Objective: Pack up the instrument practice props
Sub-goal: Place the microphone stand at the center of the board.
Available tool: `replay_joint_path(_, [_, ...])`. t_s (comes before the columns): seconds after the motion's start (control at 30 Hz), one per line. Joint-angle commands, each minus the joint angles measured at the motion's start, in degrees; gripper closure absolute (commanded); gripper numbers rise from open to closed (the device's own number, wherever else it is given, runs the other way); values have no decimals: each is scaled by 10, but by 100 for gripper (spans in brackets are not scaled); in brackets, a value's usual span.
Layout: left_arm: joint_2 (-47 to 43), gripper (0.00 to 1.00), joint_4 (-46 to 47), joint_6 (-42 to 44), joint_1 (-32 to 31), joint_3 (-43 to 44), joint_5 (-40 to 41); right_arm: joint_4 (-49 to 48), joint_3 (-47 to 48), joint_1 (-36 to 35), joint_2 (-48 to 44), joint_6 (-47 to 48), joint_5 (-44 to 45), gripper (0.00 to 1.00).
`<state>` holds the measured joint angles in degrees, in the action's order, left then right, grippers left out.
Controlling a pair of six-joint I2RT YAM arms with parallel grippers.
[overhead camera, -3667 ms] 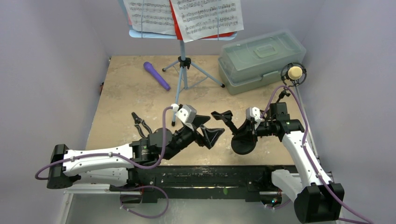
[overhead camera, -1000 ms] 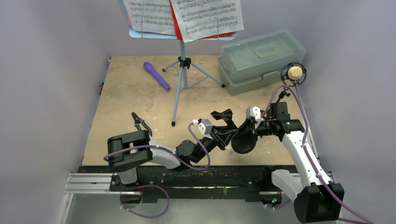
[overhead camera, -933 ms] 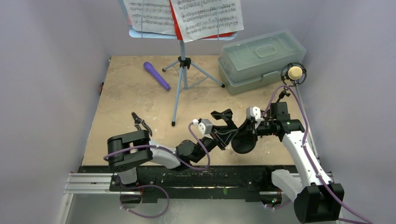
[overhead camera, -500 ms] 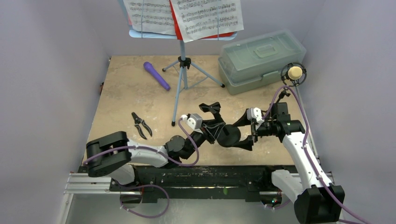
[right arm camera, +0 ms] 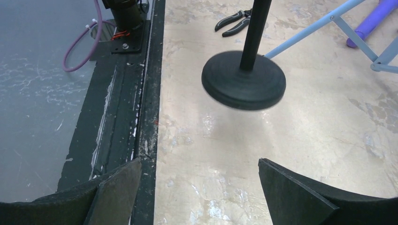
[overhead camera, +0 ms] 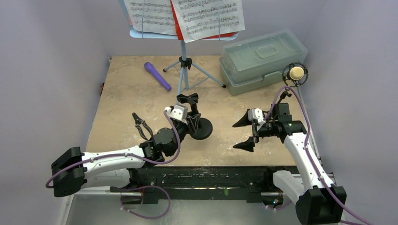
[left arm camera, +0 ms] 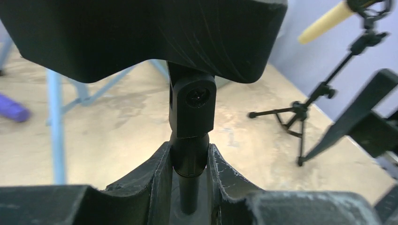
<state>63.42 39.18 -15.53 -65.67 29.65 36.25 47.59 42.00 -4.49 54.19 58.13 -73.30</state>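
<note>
Black fingers first, left side: what did the left gripper (overhead camera: pixel 191 118) have? — M.

It was closed narrow on the stem of the round-base mic holder (left arm camera: pixel 192 101). Both fingers (left arm camera: pixel 159 173) pressed the stem just below the swivel joint. Clip end up, round base down. From the top view the holder was near the middle of the table (overhead camera: pixel 122 98), just beside the near leg of the music rack (overhead camera: pixel 182 70). Whether the base touched the table I could not tell; its lower rim was blurred in the right wrist view. — K.

And the right gripper (overhead camera: pixel 244 133)? — M.

Spread wide, holding nothing. It hung over the table toward the near right corner, to the right of the holder's base and well apart from it. — K.

Other props, working outward? — M.

Purple microphone (overhead camera: pixel 157 76) lay flat toward the far left corner, just left of the rack's legs. The rack stood upright at the middle of the far edge with the sheet-music pages (overhead camera: pixel 209 16) on its shelf. Tan microphone (overhead camera: pixel 296 73) sat in the ring of the tripod holder (left arm camera: pixel 299 108), which stood at the right edge. — K.

Non-props noted? — M.

Plastic box (overhead camera: pixel 263 58), lid on, in the far right corner. Pliers (overhead camera: pixel 140 123) lay toward the near left corner, beside the left arm. — K.
</note>
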Motion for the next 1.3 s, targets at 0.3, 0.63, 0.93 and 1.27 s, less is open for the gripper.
replay_joint_path(0.3, [-100,100,-135,56,84,44,108,5,18,0,-10,12,-14,1])
replay_joint_path(0.63, [-87,100,-134,61,175,48,116,6,18,-1,-13,12,-13,1])
replay_joint_path(0.93, [-39,100,-109,54,294,56,75,6,18,-1,-15,13,-12,1])
replay_joint_path(1.27, [105,100,-28,31,466,99,10,7,18,-1,-18,15,-9,1])
